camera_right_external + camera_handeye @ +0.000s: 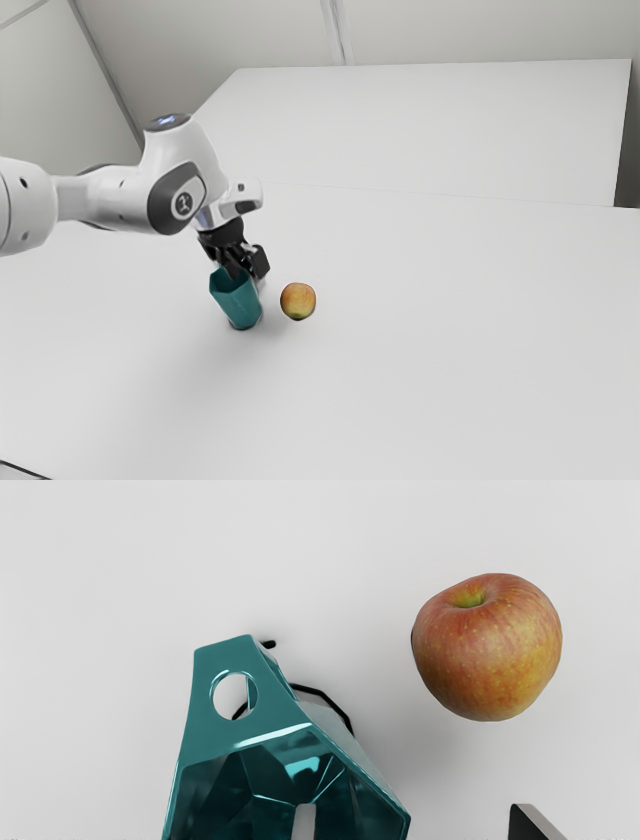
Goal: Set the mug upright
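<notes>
Well in from the edges of the counter point(450, 350), the mug point(236, 298) stands mouth up, roughly upright, though I cannot tell if its base sits flat. The jaws are spread wide astride its wall, one finger point(304, 825) inside the mouth, the other outside with a gap to the wall, so nothing is pinched. Near the mug, apart from it, sits an apple point(298, 301).

Arm point(112, 200) was white, smooth and rounded, with small dark spots; a dark grey joint cover point(164, 205) bore a pale round emblem point(184, 204); a dark round cap point(157, 125) carried blue marking point(168, 120). Gripper point(250, 271) was black, angular.
</notes>
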